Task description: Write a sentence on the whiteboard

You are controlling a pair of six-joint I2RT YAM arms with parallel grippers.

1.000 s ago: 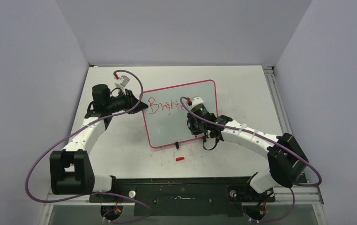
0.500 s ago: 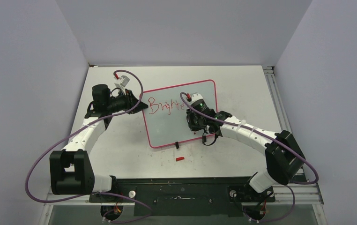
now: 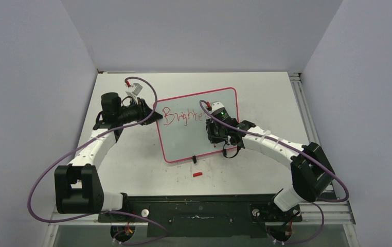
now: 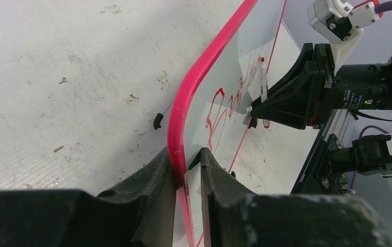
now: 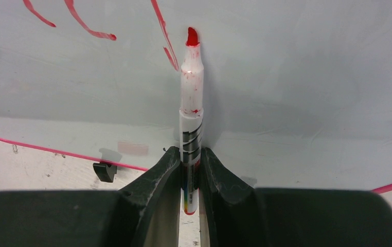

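Red strokes of the sentence have gained a letter in the last second, reading roughly "Brighte", as my right gripper, jaws pinched tight on the marker, slid right across the whiteboard at the middle of the table. My left gripper, nearly closed, clamps the board's pink left edge. By my reckoning most of the words remain unwritten.

White table, its surface scuffed and stained, fills the centre of the frame. A small red cap lies on it at lower centre. Metal rail along the right edge; black plate along the bottom; pale walls behind.
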